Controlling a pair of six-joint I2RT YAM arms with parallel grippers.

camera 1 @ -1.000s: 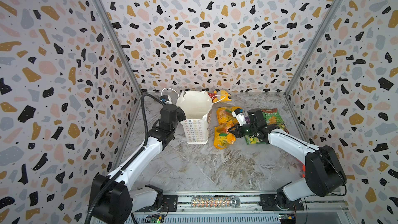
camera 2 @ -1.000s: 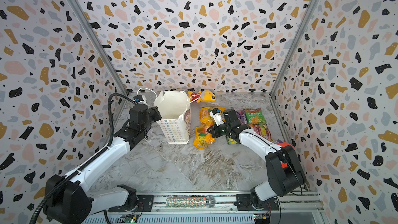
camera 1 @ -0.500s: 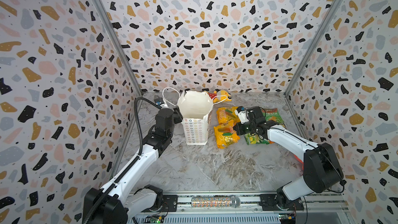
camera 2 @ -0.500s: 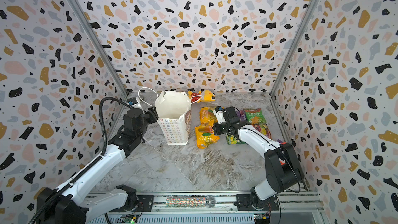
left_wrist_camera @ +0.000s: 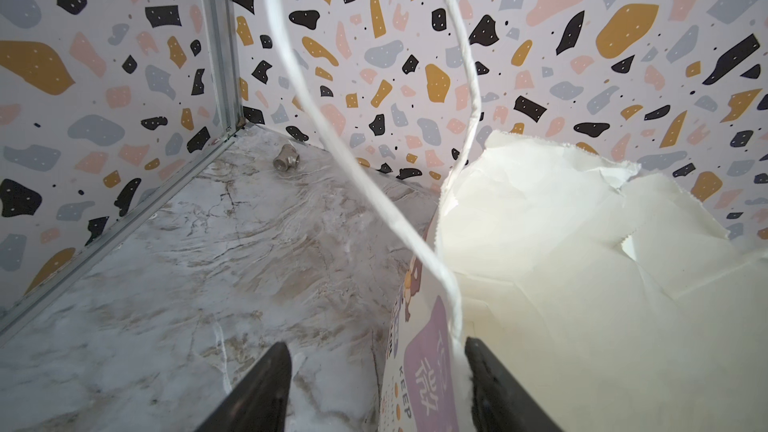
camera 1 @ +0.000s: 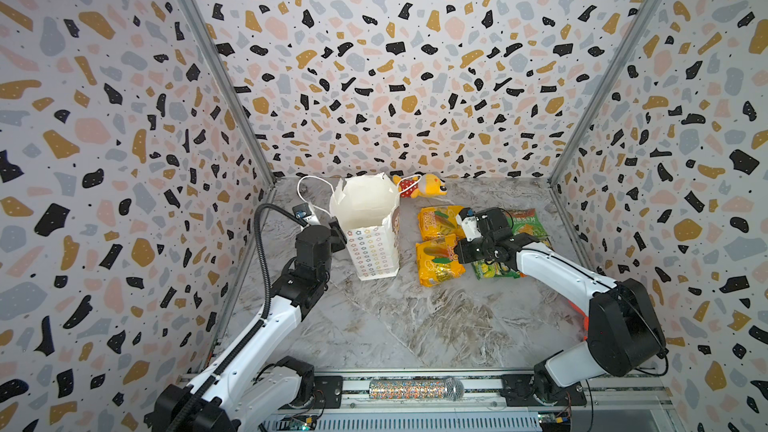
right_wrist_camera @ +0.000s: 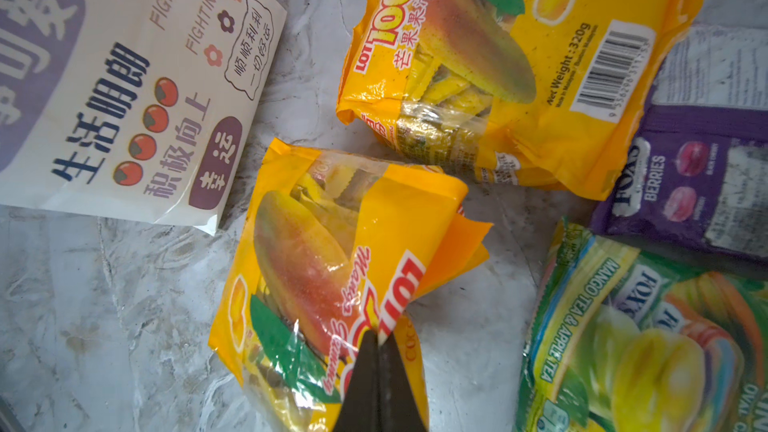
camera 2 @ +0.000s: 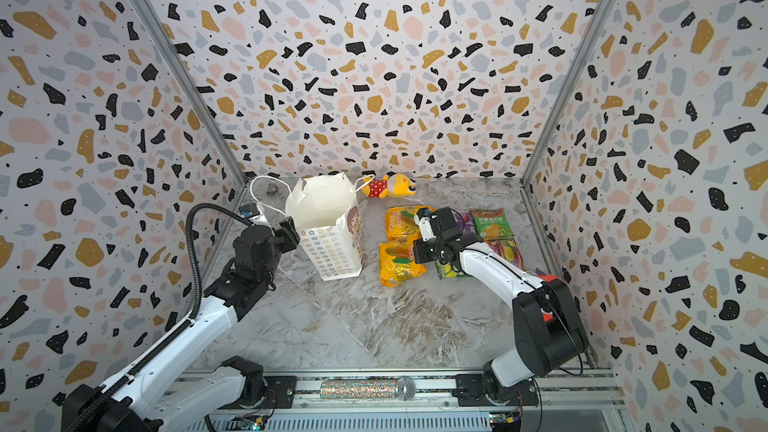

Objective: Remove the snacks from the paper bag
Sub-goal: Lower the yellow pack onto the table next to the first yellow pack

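Now L hand (left_wrist_camera: 374, 346) straddles bag (left_wrist_camera: 582, 284), R hand (right_wrist_camera: 379, 338) closed atop pkt (right_wrist_camera: 332, 243).

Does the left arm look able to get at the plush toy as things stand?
Probably not directly: the upright paper bag stands between the open left pincer and the plush toy lying behind it, so the arm would need to go around.

We logged paper bag (camera 1: 374, 243) upright, mouth open; orange-yellow packets (camera 1: 438, 263), purple packet (right_wrist_camera: 685, 184), green-yellow FOX'S packet (right_wrist_camera: 644, 347) lay beside it.
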